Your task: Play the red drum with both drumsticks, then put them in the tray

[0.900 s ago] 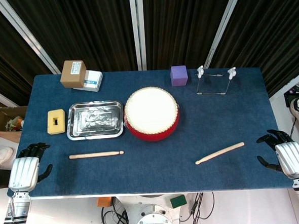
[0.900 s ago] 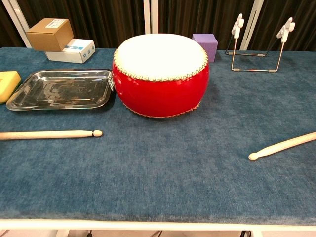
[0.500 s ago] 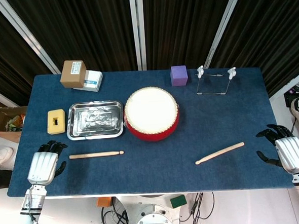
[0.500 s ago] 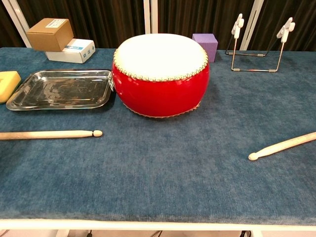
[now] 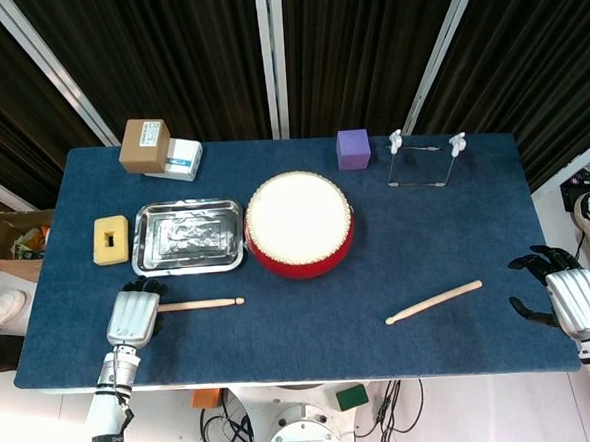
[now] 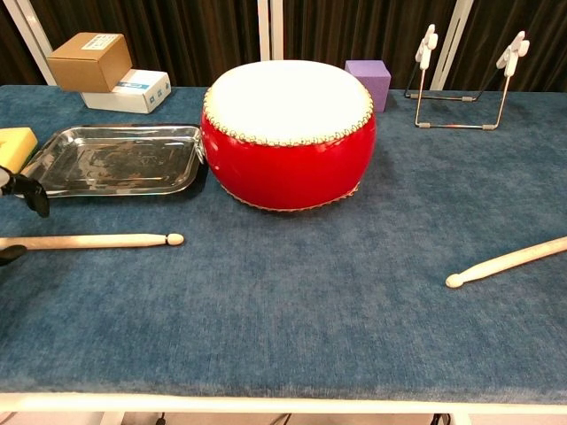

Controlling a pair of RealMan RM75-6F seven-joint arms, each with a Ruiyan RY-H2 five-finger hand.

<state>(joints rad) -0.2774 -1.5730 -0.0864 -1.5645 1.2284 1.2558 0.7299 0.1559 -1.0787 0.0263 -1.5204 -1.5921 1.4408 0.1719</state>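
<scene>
The red drum (image 5: 299, 226) with a white skin stands mid-table, also in the chest view (image 6: 288, 164). The left drumstick (image 5: 202, 305) lies in front of the steel tray (image 5: 189, 264). My left hand (image 5: 133, 316) hovers over its butt end, covering it from above. In the chest view its dark fingers (image 6: 27, 190) sit above the left drumstick (image 6: 97, 240) without closing on it. The right drumstick (image 5: 435, 302) lies slanted at front right, its tip (image 6: 454, 281) pointing left. My right hand (image 5: 570, 299) is at the table's right edge, fingers spread, well apart from that stick.
A yellow sponge (image 5: 111, 239) lies left of the tray. A brown box (image 5: 144, 145) on a white box (image 5: 179, 160) sits at the back left. A purple cube (image 5: 353, 148) and a wire stand (image 5: 426, 158) are at the back right.
My left hand has moved right from the table's left edge to over the butt of the left drumstick. The right hand has barely shifted. Both sticks lie where they were.
</scene>
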